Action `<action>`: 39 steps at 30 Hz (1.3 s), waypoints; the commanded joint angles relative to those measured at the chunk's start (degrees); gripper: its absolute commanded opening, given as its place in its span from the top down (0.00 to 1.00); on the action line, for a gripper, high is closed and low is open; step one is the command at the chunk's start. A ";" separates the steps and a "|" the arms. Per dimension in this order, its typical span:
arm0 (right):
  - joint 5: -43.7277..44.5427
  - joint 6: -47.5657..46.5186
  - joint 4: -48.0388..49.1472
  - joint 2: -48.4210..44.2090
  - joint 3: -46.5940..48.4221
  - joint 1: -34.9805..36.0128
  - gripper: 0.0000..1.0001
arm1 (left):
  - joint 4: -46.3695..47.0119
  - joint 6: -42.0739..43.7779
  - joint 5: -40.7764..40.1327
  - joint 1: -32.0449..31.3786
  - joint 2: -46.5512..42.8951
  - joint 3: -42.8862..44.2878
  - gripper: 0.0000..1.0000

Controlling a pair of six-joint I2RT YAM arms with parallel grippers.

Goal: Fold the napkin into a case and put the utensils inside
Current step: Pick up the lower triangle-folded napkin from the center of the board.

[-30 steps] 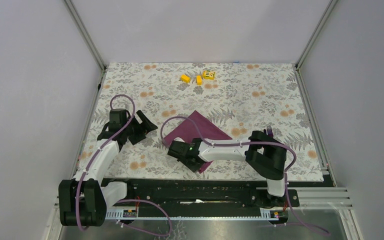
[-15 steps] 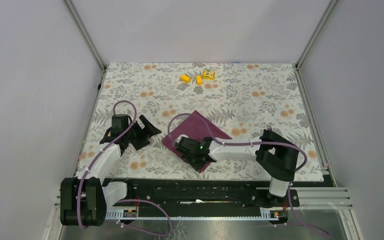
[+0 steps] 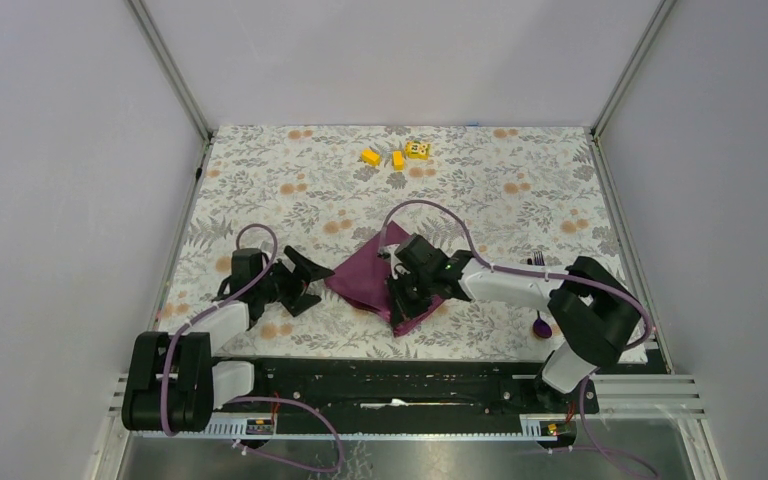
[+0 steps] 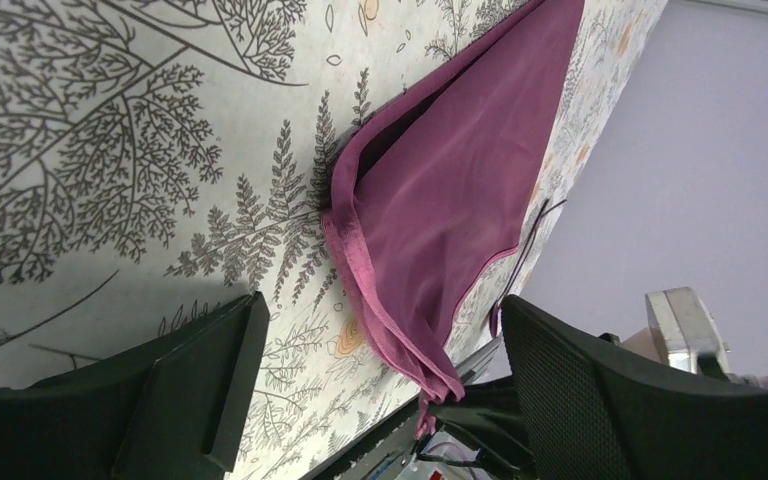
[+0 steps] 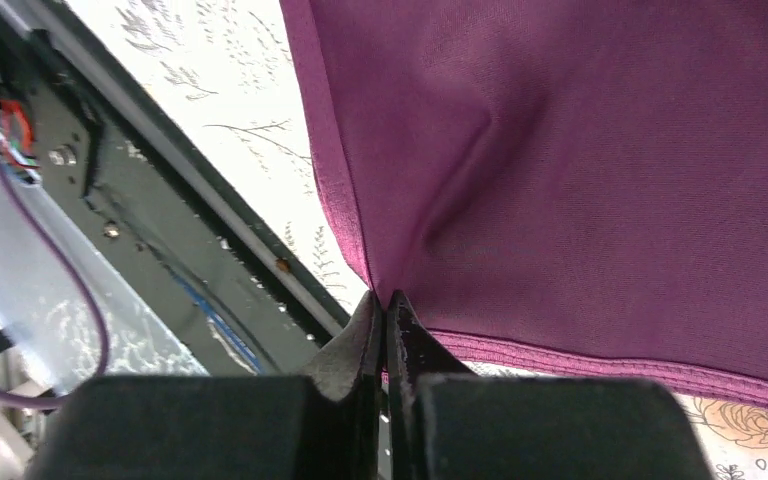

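1. State: right gripper (image 5: 388, 305) has its jaws pressed together on a corner of the napkin (image 3: 365, 278), with the hem pinched at the very tips. The napkin lies partly folded on the tablecloth (image 3: 260, 180), mid-table toward the near edge, with its near corner lifted.
2. Risk: the bite is thin and the cloth is slightly shiny. A quick pull could slide the hem out and drop the fold.
3. Risk: possibly only one layer is caught; the wrist view does not settle it. The lower layer would then lag and skew the fold.
4. State: left gripper (image 3: 305, 282) has its jaws wide apart and holds nothing, just beside the napkin's left edge. Closing low could snag the tablecloth as well.
5. Fork (image 3: 539, 260) and spoon (image 3: 541, 325) lie beside the right arm (image 3: 520, 285). A swing of that arm might knock them.
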 commanded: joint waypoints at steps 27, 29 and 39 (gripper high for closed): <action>-12.73 3.77 6.78 -6.97 -3.09 -5.92 1.00 | 19.81 -2.90 -6.52 -4.54 14.16 -0.66 0.52; -13.19 3.69 7.38 -6.46 -3.47 -5.91 1.00 | 19.94 -2.79 -6.51 -4.52 13.99 -0.44 0.59; -21.62 2.44 15.59 -0.66 -7.63 -4.05 1.00 | 0.28 6.53 -12.62 -1.92 5.25 6.07 0.96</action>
